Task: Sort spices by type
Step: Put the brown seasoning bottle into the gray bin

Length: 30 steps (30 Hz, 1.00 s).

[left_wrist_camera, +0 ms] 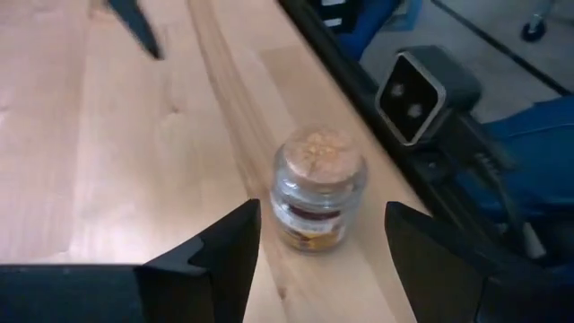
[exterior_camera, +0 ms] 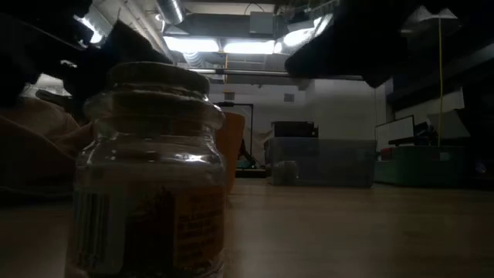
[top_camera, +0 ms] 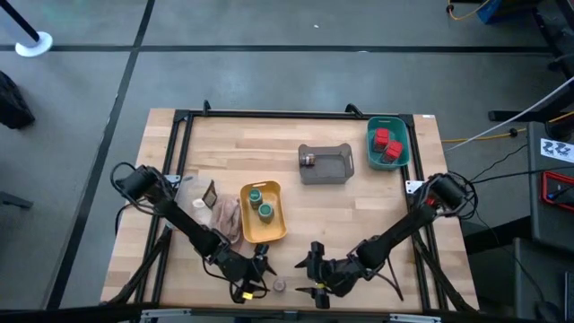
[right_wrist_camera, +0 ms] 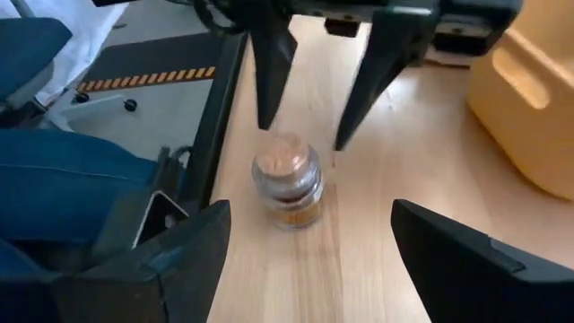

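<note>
A tiny round jar with a cork lid (top_camera: 280,285) stands upright on its base close to the table's near edge; it fills the foreground of the low view (exterior_camera: 150,170). My left gripper (left_wrist_camera: 318,242) is open, its fingers on either side of the jar (left_wrist_camera: 318,184) and clear of it. From the jar's other side, my right gripper (right_wrist_camera: 309,233) is open too and faces the jar (right_wrist_camera: 287,184) without touching it. In the right wrist view, my left gripper's fingers (right_wrist_camera: 269,72) point down just behind the jar.
A yellow tray (top_camera: 278,224) holds two green-lidded jars (top_camera: 260,202). Another tiny jar (top_camera: 308,160) sits in the grey tray (top_camera: 336,170), and red blocks (top_camera: 387,145) in the teal tray (top_camera: 401,126). A beige cloth (top_camera: 224,215) and a dark sachet (top_camera: 210,193) lie left of the yellow tray.
</note>
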Motion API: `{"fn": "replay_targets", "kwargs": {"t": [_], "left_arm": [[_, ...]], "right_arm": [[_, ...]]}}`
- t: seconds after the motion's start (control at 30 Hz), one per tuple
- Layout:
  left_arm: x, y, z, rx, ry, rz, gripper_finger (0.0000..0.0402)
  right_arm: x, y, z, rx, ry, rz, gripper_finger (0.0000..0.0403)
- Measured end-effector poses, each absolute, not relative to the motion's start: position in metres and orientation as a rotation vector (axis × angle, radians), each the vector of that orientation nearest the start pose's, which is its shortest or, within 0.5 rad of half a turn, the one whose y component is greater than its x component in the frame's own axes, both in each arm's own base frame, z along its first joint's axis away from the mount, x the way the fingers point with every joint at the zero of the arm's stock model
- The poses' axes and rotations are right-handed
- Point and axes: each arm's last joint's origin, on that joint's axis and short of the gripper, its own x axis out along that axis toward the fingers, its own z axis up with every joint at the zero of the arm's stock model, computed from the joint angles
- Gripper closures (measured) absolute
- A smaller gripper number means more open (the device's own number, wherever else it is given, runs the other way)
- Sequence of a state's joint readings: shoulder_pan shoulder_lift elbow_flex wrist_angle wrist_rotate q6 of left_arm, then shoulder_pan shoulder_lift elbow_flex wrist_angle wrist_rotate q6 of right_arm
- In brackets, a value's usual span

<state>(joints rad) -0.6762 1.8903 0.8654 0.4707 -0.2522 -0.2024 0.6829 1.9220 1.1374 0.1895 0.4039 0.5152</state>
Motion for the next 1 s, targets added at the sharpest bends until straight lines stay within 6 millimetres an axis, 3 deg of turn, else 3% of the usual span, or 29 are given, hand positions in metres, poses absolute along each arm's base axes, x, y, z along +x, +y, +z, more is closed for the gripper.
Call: {"fn": "replay_targets", "kwargs": {"t": [0.4, 1.0], "left_arm": [[0.289, -0.223, 0.125, 0.027, 0.509, -0.306, 0.0178], [0.287, -0.225, 0.125, -0.046, 0.514, -0.296, 0.0178]], "right_arm": [[0.329, 0.26, 0.122, 0.107, 0.512, 0.113, 0.0095], [0.346, 0.265, 0.115, 0.088, 0.458, 0.09, 0.0095]]}}
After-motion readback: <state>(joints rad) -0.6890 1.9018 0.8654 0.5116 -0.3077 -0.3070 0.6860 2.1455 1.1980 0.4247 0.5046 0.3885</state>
